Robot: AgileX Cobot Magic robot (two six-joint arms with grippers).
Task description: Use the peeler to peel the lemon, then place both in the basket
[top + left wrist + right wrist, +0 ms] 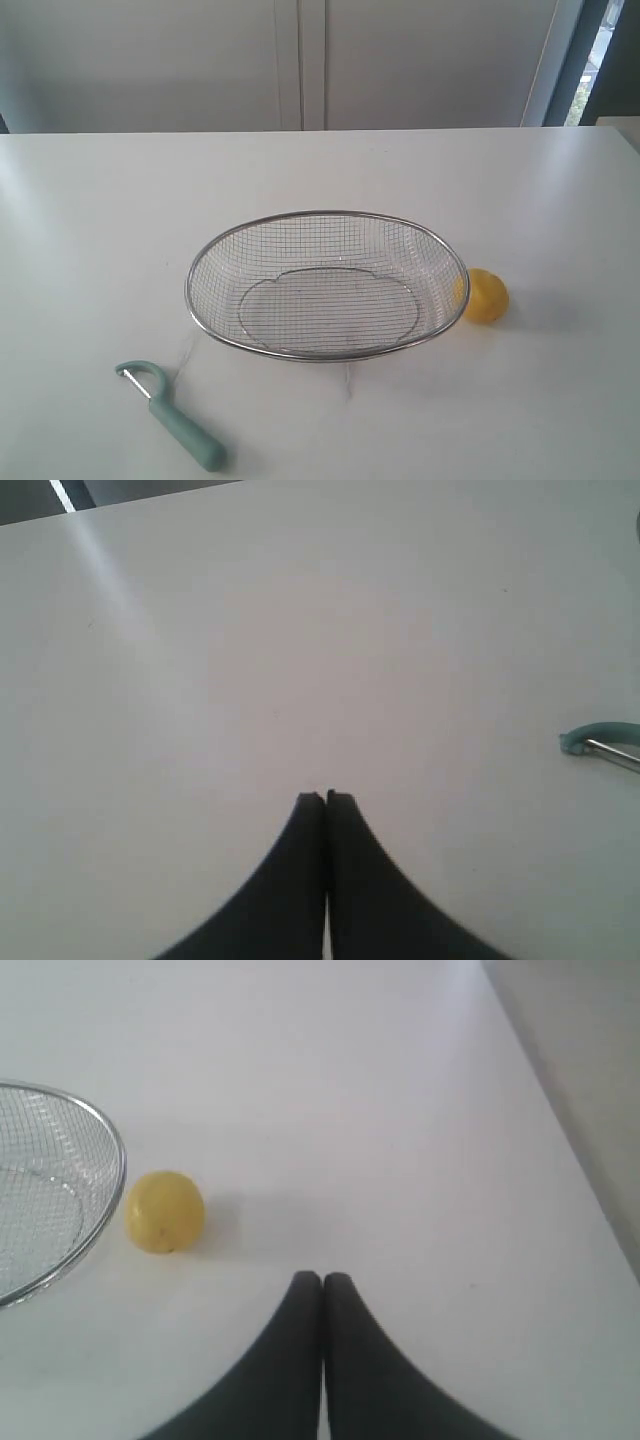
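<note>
The silver wire basket point(243, 229) sits empty in the middle of the white table. A yellow lemon point(486, 296) rests on the table touching the basket's right rim; the right wrist view shows the lemon point(165, 1211) beside the basket rim point(112, 1190). The pale teal peeler point(172, 415) lies on the table near the front left, head pointing left. Only the peeler's head point(600, 742) shows at the edge of the left wrist view. My left gripper point(326, 798) is shut and empty above bare table. My right gripper point(322, 1279) is shut and empty. Neither arm appears in the exterior view.
The white table point(120, 220) runs back to a grey wall with cabinet panels point(300, 60). Its right edge point(560, 1120) shows in the right wrist view. A window strip point(600, 50) is at the far right.
</note>
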